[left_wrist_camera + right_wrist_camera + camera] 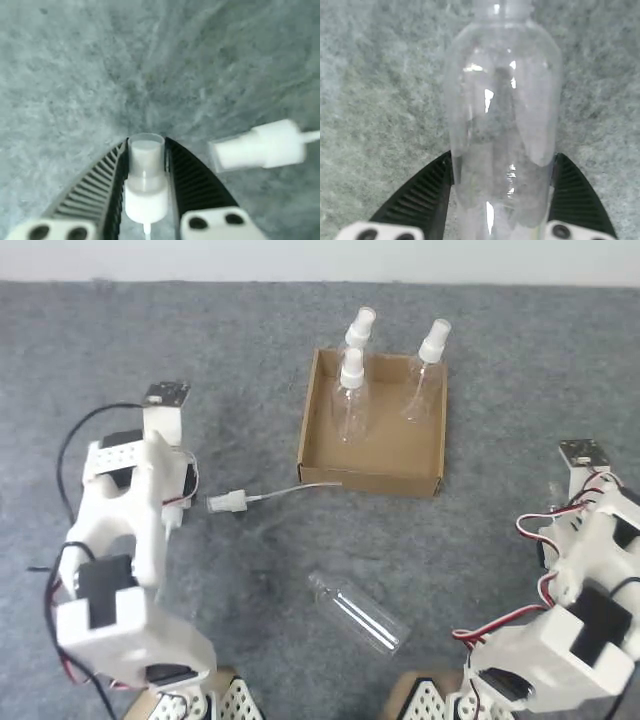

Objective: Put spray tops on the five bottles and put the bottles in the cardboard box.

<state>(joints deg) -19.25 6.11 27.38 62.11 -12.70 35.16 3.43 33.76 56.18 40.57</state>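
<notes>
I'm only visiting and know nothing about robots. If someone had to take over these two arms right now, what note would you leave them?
The left gripper is shut on a spray top.
The right gripper is still open around a bare bottle, its neck open.
The cardboard box holds three topped bottles.
On the carpet lie a loose spray top with its tube and a second bare bottle on its side, in front of the box.
Done: three bottles topped and boxed.
Left: top the bottle at the right gripper, top the one on the carpet, box both.
</notes>
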